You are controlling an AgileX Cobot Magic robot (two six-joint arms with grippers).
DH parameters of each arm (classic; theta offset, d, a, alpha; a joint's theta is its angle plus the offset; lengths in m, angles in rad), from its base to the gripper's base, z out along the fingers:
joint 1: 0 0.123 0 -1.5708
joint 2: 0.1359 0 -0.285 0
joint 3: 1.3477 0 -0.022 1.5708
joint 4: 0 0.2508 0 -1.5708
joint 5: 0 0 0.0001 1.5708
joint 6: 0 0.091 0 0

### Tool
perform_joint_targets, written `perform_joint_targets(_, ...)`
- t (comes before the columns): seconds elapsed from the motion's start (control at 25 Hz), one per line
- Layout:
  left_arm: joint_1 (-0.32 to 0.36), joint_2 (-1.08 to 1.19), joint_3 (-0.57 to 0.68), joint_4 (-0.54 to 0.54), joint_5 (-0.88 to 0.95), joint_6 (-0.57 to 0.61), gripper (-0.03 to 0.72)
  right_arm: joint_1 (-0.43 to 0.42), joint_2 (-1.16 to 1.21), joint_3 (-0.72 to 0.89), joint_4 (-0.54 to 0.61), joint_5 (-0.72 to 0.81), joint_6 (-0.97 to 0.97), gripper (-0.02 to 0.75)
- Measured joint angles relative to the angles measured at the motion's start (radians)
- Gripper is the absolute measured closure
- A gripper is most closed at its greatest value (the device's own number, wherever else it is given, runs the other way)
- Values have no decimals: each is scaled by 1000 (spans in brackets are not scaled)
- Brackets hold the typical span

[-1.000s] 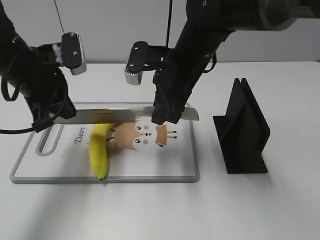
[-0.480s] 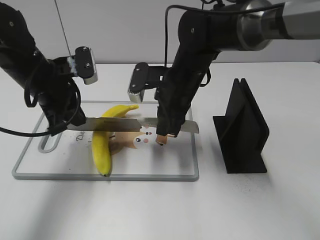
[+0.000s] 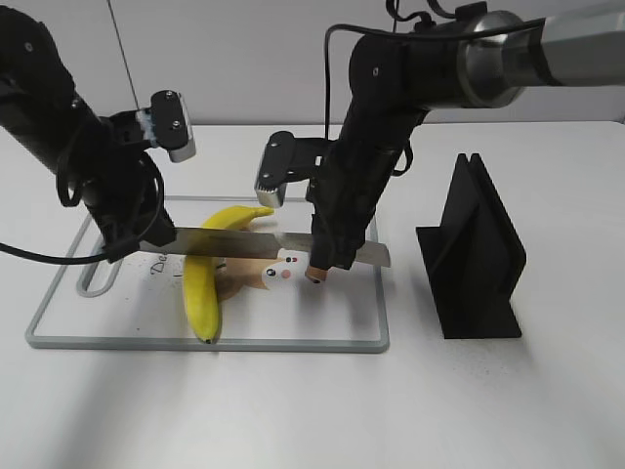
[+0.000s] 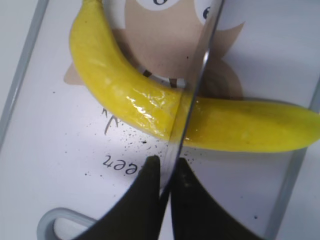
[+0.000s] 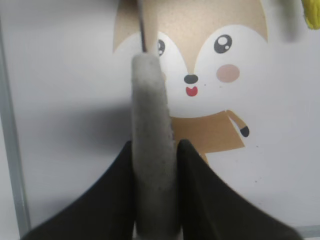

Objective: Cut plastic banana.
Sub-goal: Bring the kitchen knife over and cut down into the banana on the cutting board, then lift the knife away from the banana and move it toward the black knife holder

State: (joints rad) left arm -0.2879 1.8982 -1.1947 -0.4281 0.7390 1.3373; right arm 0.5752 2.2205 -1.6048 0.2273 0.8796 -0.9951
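The plastic banana (image 3: 199,284) lies whole on the white cutting board (image 3: 293,343), glossy yellow, its dark tip toward me. A silver knife (image 3: 256,244) lies level across it, the blade edge resting on the banana's middle (image 4: 125,97). My left gripper (image 3: 133,244) is shut on the far end of the blade (image 4: 196,82), fingertips (image 4: 167,164) just short of the banana. My right gripper (image 3: 326,262) is shut on the knife's grey handle (image 5: 151,125), jaws (image 5: 155,150) over the board's fox drawing. A banana end shows at the right wrist view's top corner (image 5: 312,12).
A black slotted knife stand (image 3: 476,256) stands upright on the white table to the right of the board. The board has a grey rim (image 4: 20,80) and a handle slot at its left end (image 3: 90,281).
Both arms have brought the knife down and toward me; the blade went from hovering above the banana to resting across its middle. The banana's far end now shows behind the blade.
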Motion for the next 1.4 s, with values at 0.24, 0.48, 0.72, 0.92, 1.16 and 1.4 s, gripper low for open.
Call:
perform_joint_targets(0.24,0,8,18,-6,-28,4,667,0,0,-2,-2,-2,-1,545)
perform_joint_targets(0.48,0,14,19,-5,-31,4,667,0,0,-11,-2,5,-1,545)
perform_joint_targets(0.72,0,-14,38,12,-45,-2,667,0,0,-56,-8,51,-1,545)
perform_joint_targets(0.92,0,-55,61,19,-40,-25,647,4,-1,-98,-7,106,-4,542)
perform_joint_targets(1.16,14,-117,75,26,-16,-53,306,4,-5,-141,0,214,44,553)
perform_joint_targets(1.4,15,-204,76,31,0,-65,120,3,-43,-150,-16,226,90,556)
